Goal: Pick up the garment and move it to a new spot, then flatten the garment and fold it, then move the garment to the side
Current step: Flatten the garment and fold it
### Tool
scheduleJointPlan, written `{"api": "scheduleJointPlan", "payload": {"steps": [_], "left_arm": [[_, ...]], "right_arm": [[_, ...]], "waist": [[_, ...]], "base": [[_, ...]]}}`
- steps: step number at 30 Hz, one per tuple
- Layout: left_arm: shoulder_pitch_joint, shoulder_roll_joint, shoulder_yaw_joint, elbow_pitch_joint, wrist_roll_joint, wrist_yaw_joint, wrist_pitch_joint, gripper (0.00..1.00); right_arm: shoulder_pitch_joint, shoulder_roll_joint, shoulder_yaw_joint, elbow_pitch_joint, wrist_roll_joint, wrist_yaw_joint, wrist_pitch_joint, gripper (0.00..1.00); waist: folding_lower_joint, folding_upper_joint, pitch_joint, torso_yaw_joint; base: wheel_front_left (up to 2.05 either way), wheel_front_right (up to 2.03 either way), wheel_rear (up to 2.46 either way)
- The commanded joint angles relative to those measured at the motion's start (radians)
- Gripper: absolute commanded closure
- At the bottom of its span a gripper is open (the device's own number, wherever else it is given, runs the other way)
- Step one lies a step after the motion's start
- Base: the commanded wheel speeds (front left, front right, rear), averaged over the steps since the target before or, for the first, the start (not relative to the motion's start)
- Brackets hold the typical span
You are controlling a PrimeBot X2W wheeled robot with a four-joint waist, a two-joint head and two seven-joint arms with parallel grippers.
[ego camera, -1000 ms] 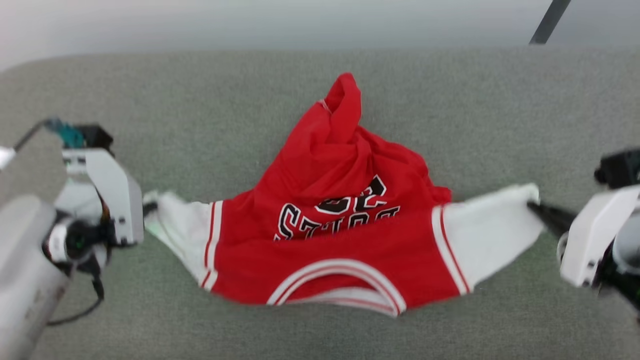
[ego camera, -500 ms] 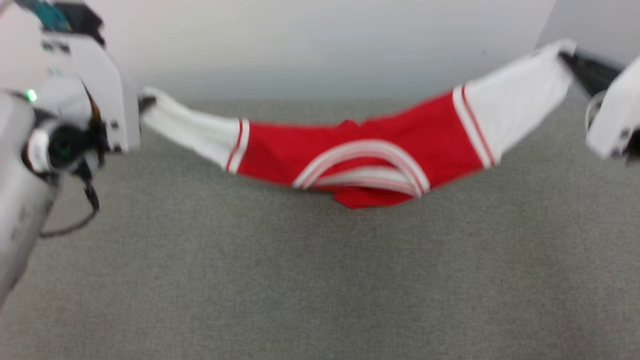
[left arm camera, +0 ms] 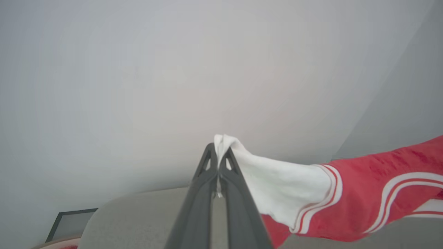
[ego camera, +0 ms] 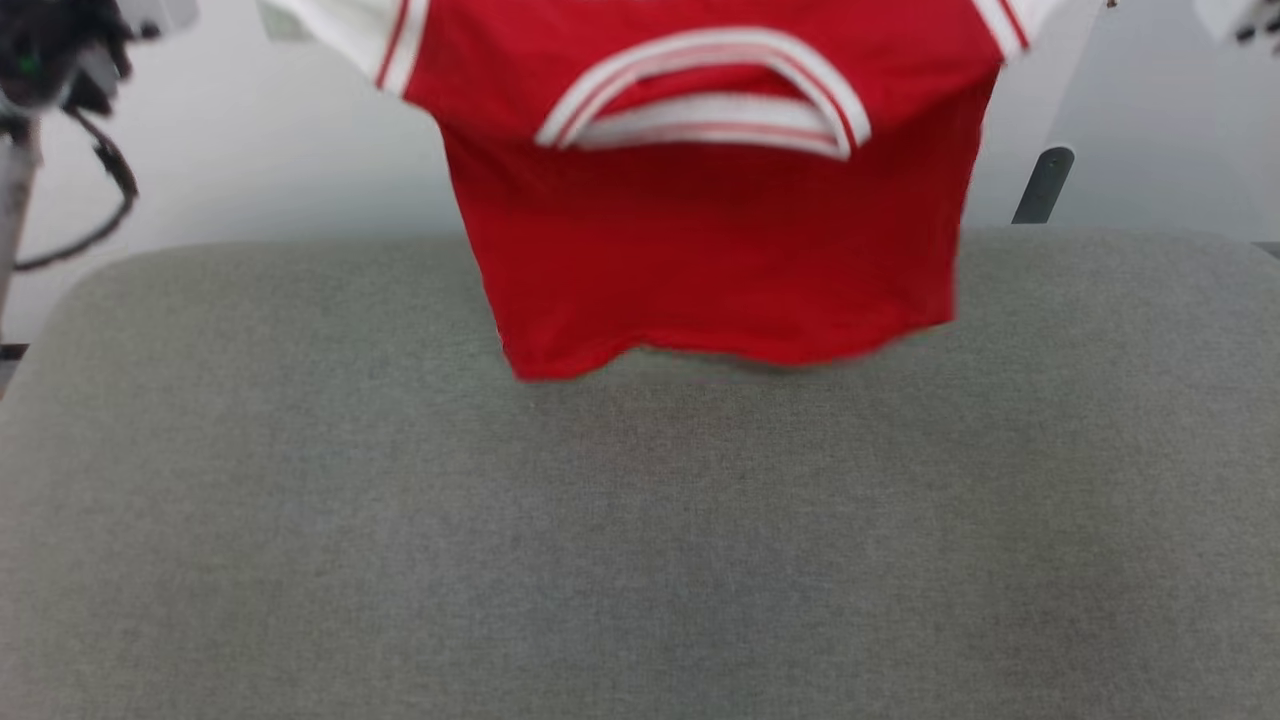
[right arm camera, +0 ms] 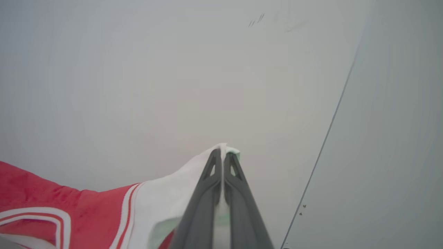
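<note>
Hanging over the worktop (ego camera: 640,560), the shirt (ego camera: 700,250) fronts the head view — wrist views show left claw (left arm camera: 218,150) and right claw (right arm camera: 222,154) pinching its sleeve tips (left arm camera: 238,152).

red garment (ego camera: 700,250), white sleeves, red-white striped trim, grey surface (ego camera: 640,540)

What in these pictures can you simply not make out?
Head view: the top edge cuts off both sleeve ends of the red jersey T-shirt with white sleeves.
Head view: its hem is blurred; contact with the grey padded surface is unclear.
Wrist views: left pincer and right pincer cover the pinched cloth.
</note>
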Motion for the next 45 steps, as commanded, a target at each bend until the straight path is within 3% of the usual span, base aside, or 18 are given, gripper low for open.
{"api": "scheduleJointPlan", "payload": {"steps": [1, 12, 22, 31, 38, 45], "left_arm": [[-0.033, -0.007, 0.0, 0.026, 0.013, -0.012, -0.019, 1.0], [-0.163, -0.054, 0.013, 0.191, 0.036, -0.049, -0.123, 1.0], [-0.291, -0.072, 0.026, 0.234, 0.046, -0.082, -0.198, 1.0], [-0.482, -0.127, 0.05, 0.237, 0.093, -0.09, -0.433, 1.0], [-0.58, -0.178, 0.063, 0.259, 0.104, -0.116, -0.605, 1.0], [-0.525, -0.218, 0.059, 0.335, 0.071, -0.139, -0.672, 1.0]], "right_arm": [[-0.04, 0.002, 0.012, 0.04, -0.014, 0.0, -0.039, 1.0], [-0.214, 0.022, 0.047, 0.295, -0.049, 0.0, -0.235, 1.0], [-0.344, -0.01, 0.09, 0.357, -0.045, 0.0, -0.305, 1.0], [-0.521, -0.044, 0.073, 0.408, -0.282, 0.0, -0.596, 1.0], [-0.563, -0.05, -0.006, 0.309, -0.499, 0.0, -0.621, 1.0], [-0.479, -0.01, -0.067, 0.276, -0.575, 0.0, -0.62, 1.0]], "waist": [[0.0, 0.0, -0.004, -0.001], [0.0, 0.0, 0.023, 0.009], [0.0, 0.0, 0.256, 0.015], [0.0, 0.0, 0.518, 0.034], [0.0, 0.0, 0.699, 0.078], [0.0, 0.0, 0.795, 0.118]], "base": [[0.0, 0.0, 0.0], [0.0, 0.0, 0.0], [0.0, 0.0, 0.0], [0.0, 0.0, 0.0], [0.0, 0.0, 0.0], [0.0, 0.0, 0.0]]}}
